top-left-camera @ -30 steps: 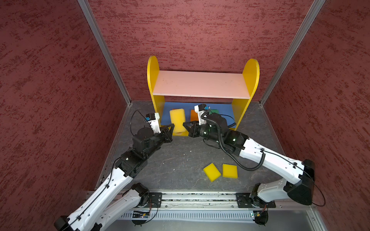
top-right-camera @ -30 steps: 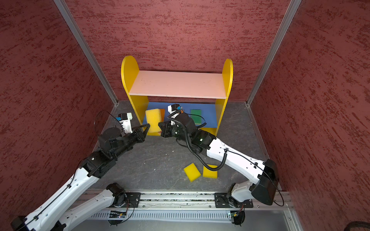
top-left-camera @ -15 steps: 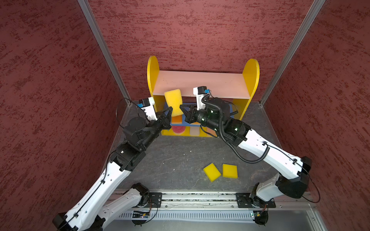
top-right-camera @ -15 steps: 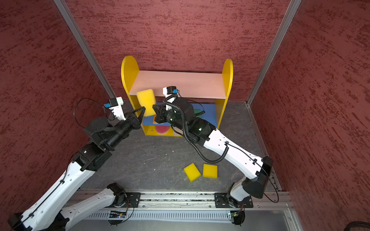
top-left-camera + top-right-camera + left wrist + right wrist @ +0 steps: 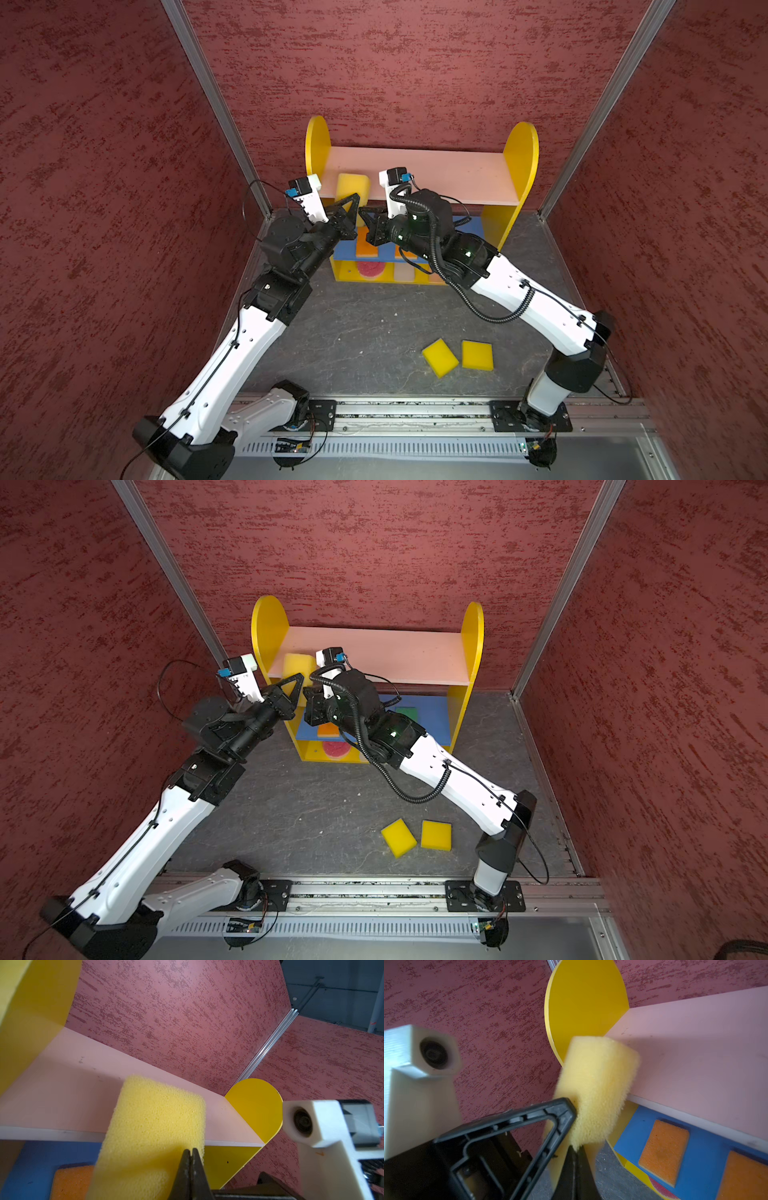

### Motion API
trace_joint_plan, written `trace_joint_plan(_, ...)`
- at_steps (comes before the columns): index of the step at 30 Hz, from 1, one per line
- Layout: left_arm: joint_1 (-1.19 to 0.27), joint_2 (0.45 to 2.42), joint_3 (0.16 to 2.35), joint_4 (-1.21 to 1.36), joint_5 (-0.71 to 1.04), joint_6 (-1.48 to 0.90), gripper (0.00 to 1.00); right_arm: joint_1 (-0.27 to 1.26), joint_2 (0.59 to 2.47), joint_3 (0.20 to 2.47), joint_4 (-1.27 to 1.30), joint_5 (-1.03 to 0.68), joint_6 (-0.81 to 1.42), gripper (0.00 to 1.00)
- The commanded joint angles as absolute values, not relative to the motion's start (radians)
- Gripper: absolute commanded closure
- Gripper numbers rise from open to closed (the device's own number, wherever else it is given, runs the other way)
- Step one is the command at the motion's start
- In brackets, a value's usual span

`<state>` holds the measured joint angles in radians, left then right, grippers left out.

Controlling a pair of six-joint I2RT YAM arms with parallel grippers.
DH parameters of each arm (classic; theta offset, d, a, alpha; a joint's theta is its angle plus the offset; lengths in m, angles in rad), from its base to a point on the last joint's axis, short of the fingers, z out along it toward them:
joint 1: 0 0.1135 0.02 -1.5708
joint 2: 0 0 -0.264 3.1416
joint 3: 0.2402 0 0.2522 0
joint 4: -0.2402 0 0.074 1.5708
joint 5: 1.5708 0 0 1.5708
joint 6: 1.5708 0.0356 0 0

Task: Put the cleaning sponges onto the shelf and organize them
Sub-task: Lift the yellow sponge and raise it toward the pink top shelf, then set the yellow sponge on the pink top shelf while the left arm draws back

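The shelf (image 5: 436,174) stands against the back wall. A yellow sponge (image 5: 352,187) (image 5: 297,665) is held upright in the air in front of the left front edge of its pink top board (image 5: 62,1088). My left gripper (image 5: 356,197) (image 5: 190,1150) and my right gripper (image 5: 362,212) (image 5: 577,1148) meet at its right side, each shut on its side edge. In the right wrist view foam (image 5: 598,1084) squeezes out of my right jaws. Two yellow sponges (image 5: 440,357) (image 5: 477,355) lie on the floor. Orange sponges (image 5: 663,1149) and a green-topped one (image 5: 406,710) lie on the blue board. A round red-pink one (image 5: 369,268) and an off-white one (image 5: 404,272) lie on the base.
Red textured walls close in the back and both sides. The left wall's metal corner post (image 5: 232,124) stands close to my left arm. Both arm bases sit on the rail (image 5: 399,411) at the front. Grey floor (image 5: 365,324) lies between rail and shelf.
Both grippers have carried the yellow sponge up from in front of the lower boards to the left front edge of the pink top board. The floor sponges have not moved.
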<state>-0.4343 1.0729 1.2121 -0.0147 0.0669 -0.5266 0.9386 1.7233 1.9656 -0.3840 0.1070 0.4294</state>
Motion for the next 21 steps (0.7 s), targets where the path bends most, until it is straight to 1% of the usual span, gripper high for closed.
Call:
trace_joint_plan(1, -0.425, 1.092, 1.229, 0.012, 0.114, -0.532, 1.0, 0.922, 1.734, 2.009, -0.39, 0.139, 0.412, 1.0)
trace_joint_plan(4, -0.425, 1.074, 1.2, 0.058, 0.126, -0.543, 1.0, 0.9, 1.732, 2.0, -0.368, 0.144, 0.418, 1.0)
trace_joint_plan(7, -0.423, 1.059, 1.227, 0.031, 0.121, -0.526, 1.0, 0.867, 1.751, 2.034, -0.384, 0.123, 0.43, 1.0)
trace_joint_plan(8, -0.423, 1.051, 1.232, 0.032, 0.121, -0.52, 0.96, 0.858, 1.759, 2.048, -0.394, 0.117, 0.435, 1.0)
trace_joint_plan(9, -0.423, 1.041, 1.237, 0.034, 0.119, -0.514, 0.86, 0.847, 1.769, 2.067, -0.404, 0.111, 0.437, 1.0)
trace_joint_plan(11, -0.423, 1.019, 1.244, 0.039, 0.107, -0.504, 0.59, 0.83, 1.788, 2.098, -0.419, 0.097, 0.441, 1.0)
trace_joint_plan(12, -0.423, 1.004, 1.244, 0.046, 0.101, -0.498, 0.48, 0.818, 1.802, 2.124, -0.433, 0.083, 0.446, 1.0)
trace_joint_plan(13, -0.423, 0.991, 1.24, 0.05, 0.093, -0.492, 0.41, 0.81, 1.815, 2.147, -0.445, 0.069, 0.451, 1.0)
trace_joint_plan(14, -0.423, 0.973, 1.237, 0.051, 0.08, -0.486, 0.38, 0.8, 1.835, 2.18, -0.463, 0.053, 0.455, 1.0)
trace_joint_plan(16, -0.423, 0.934, 1.222, 0.049, 0.039, -0.474, 0.37, 0.789, 1.88, 2.267, -0.514, 0.029, 0.459, 1.0)
trace_joint_plan(21, -0.419, 0.826, 1.155, 0.052, -0.095, -0.447, 0.35, 0.768, 2.034, 2.568, -0.694, -0.028, 0.472, 1.0)
